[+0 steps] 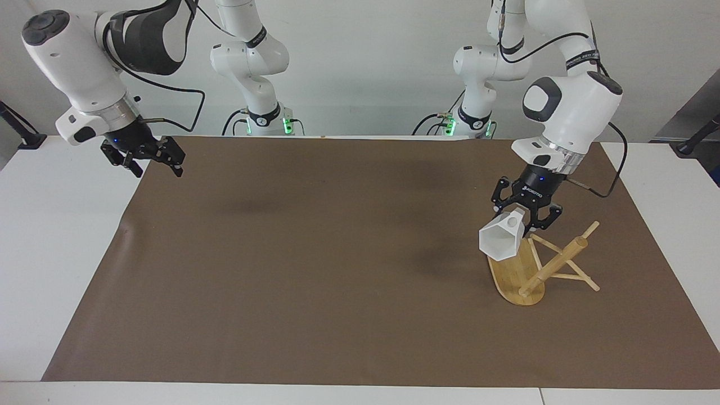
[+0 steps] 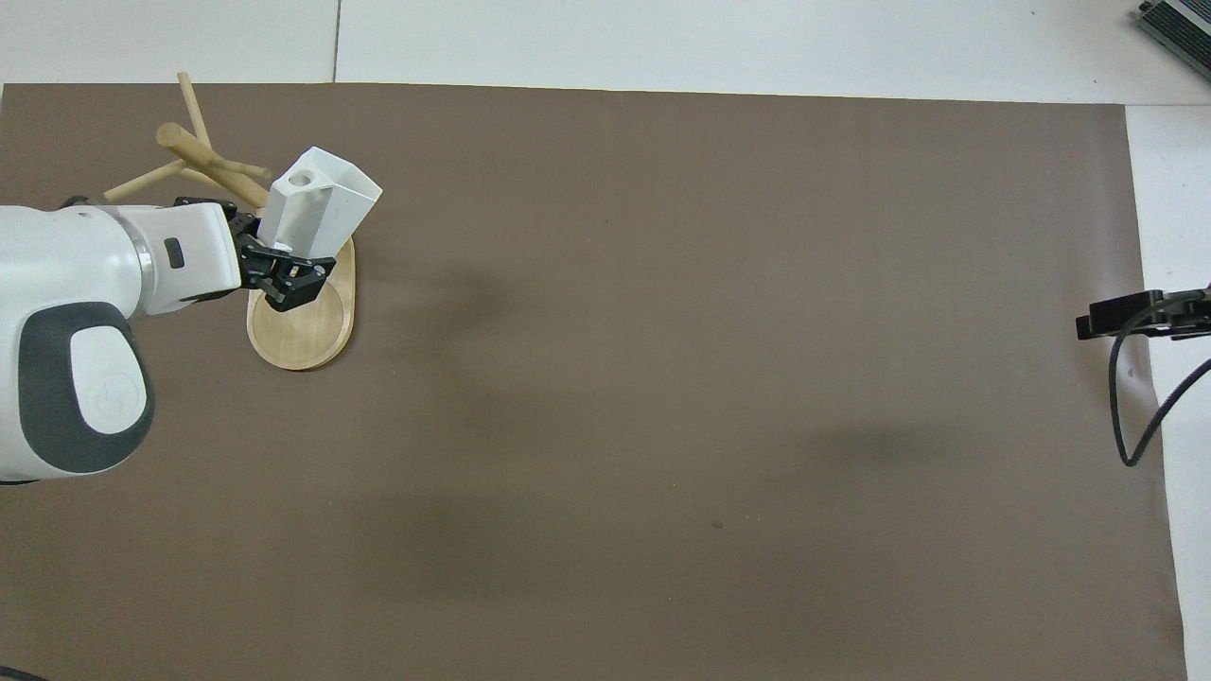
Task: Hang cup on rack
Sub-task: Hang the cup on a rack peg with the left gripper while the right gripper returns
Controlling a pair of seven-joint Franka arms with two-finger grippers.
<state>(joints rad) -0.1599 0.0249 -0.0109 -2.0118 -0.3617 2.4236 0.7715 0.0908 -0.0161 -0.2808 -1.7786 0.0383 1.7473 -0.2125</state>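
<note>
The cup (image 1: 502, 239) is up in the air, pinched by its body by the left pincer (image 1: 527, 216) over the rack's (image 1: 540, 264) oval base; no peg is through the handle hole, so hanging remains. The right pincer (image 1: 147, 159) waits, spread, over the bench (image 1: 337, 270) edge. The overhead view crops it.

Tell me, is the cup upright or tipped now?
Tipped. The left pincer holds the cup over the rack base; its hexagonal mouth faces sideways and down, handle hole up.
</note>
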